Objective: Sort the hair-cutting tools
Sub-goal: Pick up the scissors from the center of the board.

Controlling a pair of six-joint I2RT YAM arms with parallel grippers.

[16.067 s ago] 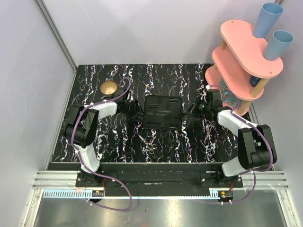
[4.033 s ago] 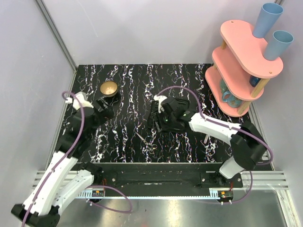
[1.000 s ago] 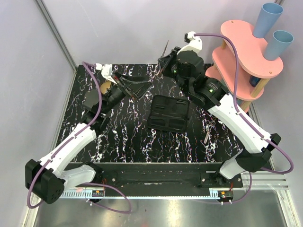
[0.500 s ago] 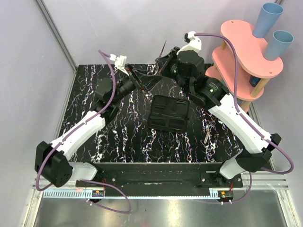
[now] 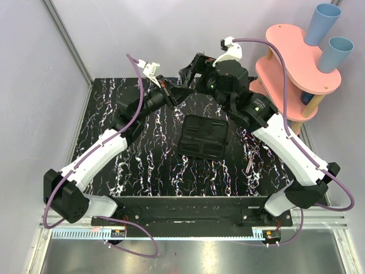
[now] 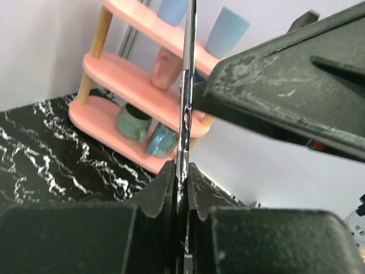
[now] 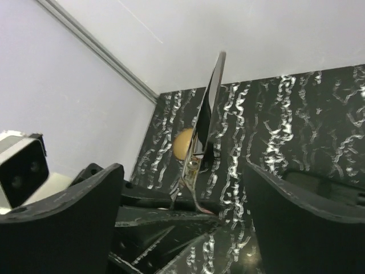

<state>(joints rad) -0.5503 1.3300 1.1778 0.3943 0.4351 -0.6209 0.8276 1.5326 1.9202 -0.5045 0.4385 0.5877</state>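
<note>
Lilac walls (image 5: 114, 34) enclose a black marbled table (image 5: 142, 165). The left gripper (image 6: 181, 188) pinches upright scissors (image 6: 186, 85), the blades rising above its fingers. The right gripper (image 7: 182, 171) is spread wide on either side of them, touching nothing. The handles show at the left fingers.

Seen from above, the case (image 5: 204, 137) lies mid-frame on the table (image 5: 142, 165); loose scissors (image 5: 251, 155) lie just right of it; the shelf (image 5: 291, 74) stands upper right; behind the case, upper centre, my left gripper (image 5: 182, 93) and right gripper (image 5: 193, 67) meet, held scissors (image 7: 206, 108) upright between them.
</note>
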